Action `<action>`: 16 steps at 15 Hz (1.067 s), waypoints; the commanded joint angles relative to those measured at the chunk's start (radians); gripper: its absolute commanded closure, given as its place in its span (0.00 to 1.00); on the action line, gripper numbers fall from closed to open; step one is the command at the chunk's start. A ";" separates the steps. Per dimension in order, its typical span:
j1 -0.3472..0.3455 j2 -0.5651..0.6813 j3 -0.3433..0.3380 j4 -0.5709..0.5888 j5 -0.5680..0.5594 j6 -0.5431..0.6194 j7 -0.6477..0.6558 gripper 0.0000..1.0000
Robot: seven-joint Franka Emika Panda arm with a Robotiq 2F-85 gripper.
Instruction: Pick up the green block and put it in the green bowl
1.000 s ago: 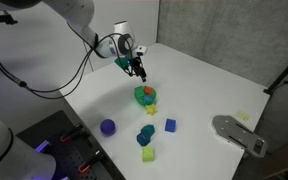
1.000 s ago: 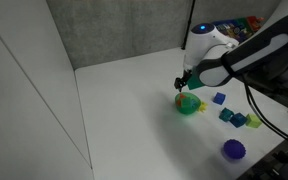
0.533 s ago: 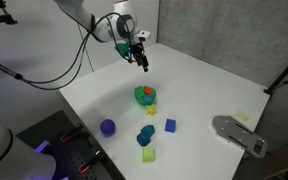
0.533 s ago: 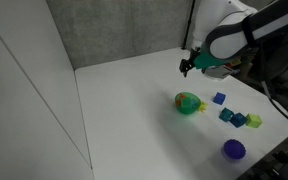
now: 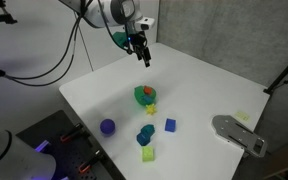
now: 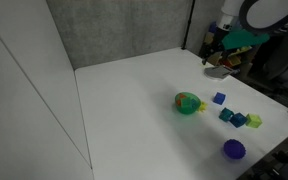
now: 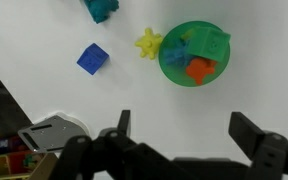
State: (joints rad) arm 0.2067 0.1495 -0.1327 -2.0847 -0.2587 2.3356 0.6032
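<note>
The green bowl [image 7: 193, 55] sits on the white table and shows in both exterior views [image 5: 144, 95] [image 6: 188, 103]. The green block [image 7: 211, 43] lies inside it beside an orange piece and a blue piece. My gripper [image 7: 180, 128] is open and empty. It hangs high above the table, well clear of the bowl, toward the far side in an exterior view [image 5: 142, 55] and at the far right in an exterior view [image 6: 213, 52].
A yellow star piece [image 7: 149, 43] touches the bowl. A blue cube [image 7: 93, 58], dark teal block [image 5: 146, 133], yellow-green cube [image 5: 148, 155] and purple ball [image 5: 107, 127] lie nearby. A grey device [image 5: 238, 133] sits at the table edge.
My gripper has risen and moved away from the bowl toward the far side of the table. The bowl and blocks have not moved.
</note>
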 commanded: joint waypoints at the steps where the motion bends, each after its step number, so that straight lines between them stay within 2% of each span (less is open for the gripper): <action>1: -0.079 -0.180 0.056 -0.127 0.075 -0.061 -0.125 0.00; 4: -0.127 -0.296 0.074 -0.171 0.187 -0.177 -0.234 0.00; 7: -0.162 -0.379 0.085 -0.147 0.233 -0.339 -0.267 0.00; 12: -0.181 -0.454 0.109 -0.030 0.239 -0.601 -0.344 0.00; 16: -0.177 -0.477 0.127 0.045 0.228 -0.705 -0.416 0.00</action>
State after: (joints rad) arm 0.0468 -0.3245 -0.0256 -2.0953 -0.0388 1.6972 0.2497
